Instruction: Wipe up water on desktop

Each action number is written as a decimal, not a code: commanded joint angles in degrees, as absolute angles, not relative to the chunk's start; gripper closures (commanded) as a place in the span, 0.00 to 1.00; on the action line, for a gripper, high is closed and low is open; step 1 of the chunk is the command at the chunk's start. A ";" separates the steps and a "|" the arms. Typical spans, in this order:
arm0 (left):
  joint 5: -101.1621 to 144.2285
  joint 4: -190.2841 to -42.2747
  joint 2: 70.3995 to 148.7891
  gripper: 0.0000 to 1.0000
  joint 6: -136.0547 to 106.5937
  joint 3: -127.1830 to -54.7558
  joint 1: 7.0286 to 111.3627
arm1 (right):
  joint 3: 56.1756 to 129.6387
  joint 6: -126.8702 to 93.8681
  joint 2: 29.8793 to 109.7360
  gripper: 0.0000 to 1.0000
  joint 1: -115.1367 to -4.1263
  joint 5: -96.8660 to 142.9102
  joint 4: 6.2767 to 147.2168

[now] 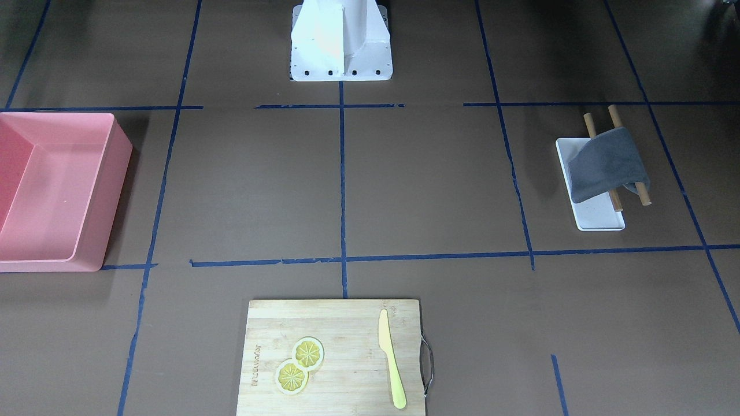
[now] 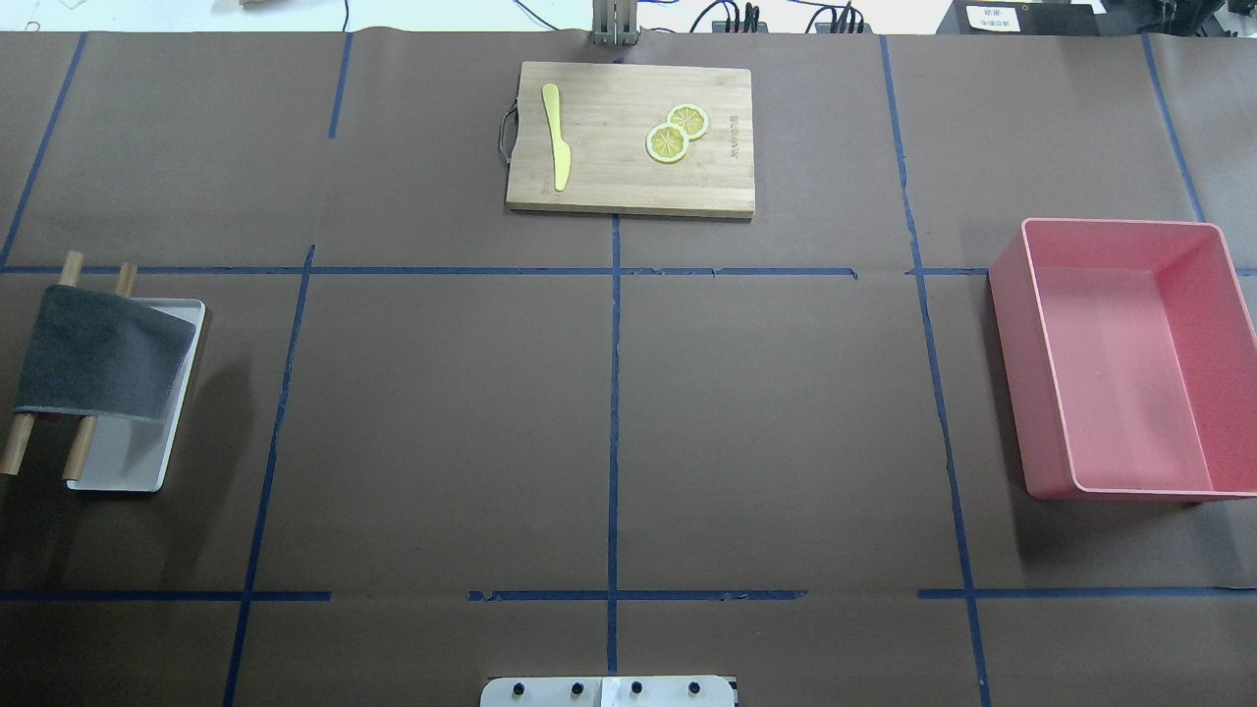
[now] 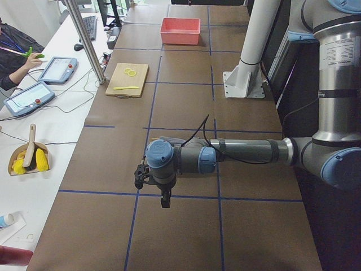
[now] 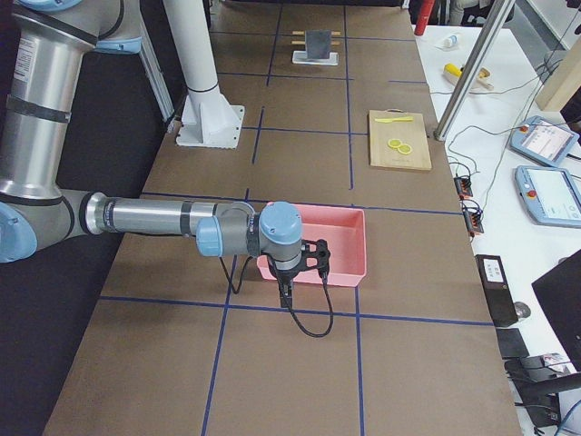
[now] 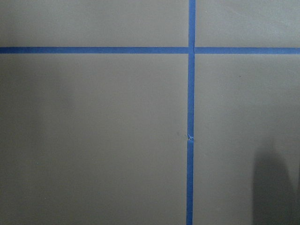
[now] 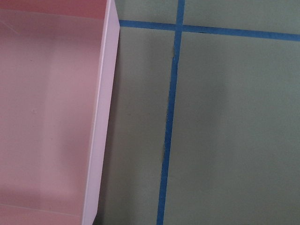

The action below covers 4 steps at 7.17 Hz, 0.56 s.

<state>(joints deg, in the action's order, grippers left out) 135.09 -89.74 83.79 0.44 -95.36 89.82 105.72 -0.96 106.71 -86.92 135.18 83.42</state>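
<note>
The desktop (image 2: 442, 422) is a matte brown surface crossed by dark-blue tape lines; I see no water on it in any view. A grey cloth (image 2: 103, 353) hangs over two wooden dowels above a white tray (image 2: 128, 462) at the robot's left; it also shows in the front-facing view (image 1: 607, 164). My left gripper (image 3: 152, 183) shows only in the exterior left view, hovering above the table beyond its left end; I cannot tell whether it is open or shut. My right gripper (image 4: 309, 259) shows only in the exterior right view, by the pink bin; I cannot tell its state either.
A pink bin (image 2: 1011, 373) stands at the robot's right, and its wall (image 6: 101, 131) fills the left of the right wrist view. A bamboo cutting board (image 2: 599, 187) with a yellow knife (image 2: 558, 147) and two lemon slices (image 2: 676, 133) lies at the far edge. The robot's base (image 1: 341, 63) stands mid-table.
</note>
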 commanded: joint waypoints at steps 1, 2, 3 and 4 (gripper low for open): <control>135.00 -89.82 84.11 0.00 0.44 -95.27 89.56 | 105.73 -0.88 106.70 0.00 -86.92 135.18 83.41; 135.00 -89.82 84.46 0.00 0.44 -95.53 88.86 | 105.73 -0.88 106.61 0.00 -86.84 135.09 83.41; 135.00 -89.82 84.46 0.00 0.53 -95.54 88.77 | 105.73 -0.97 106.61 0.00 -86.84 135.17 83.41; 134.74 -89.74 85.59 0.00 0.27 -95.19 88.68 | 105.73 -1.05 106.35 0.00 -86.84 135.18 83.41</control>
<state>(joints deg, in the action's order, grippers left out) 134.94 -89.80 84.68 0.44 -95.41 88.87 105.73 -0.96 106.55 -86.86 135.15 83.41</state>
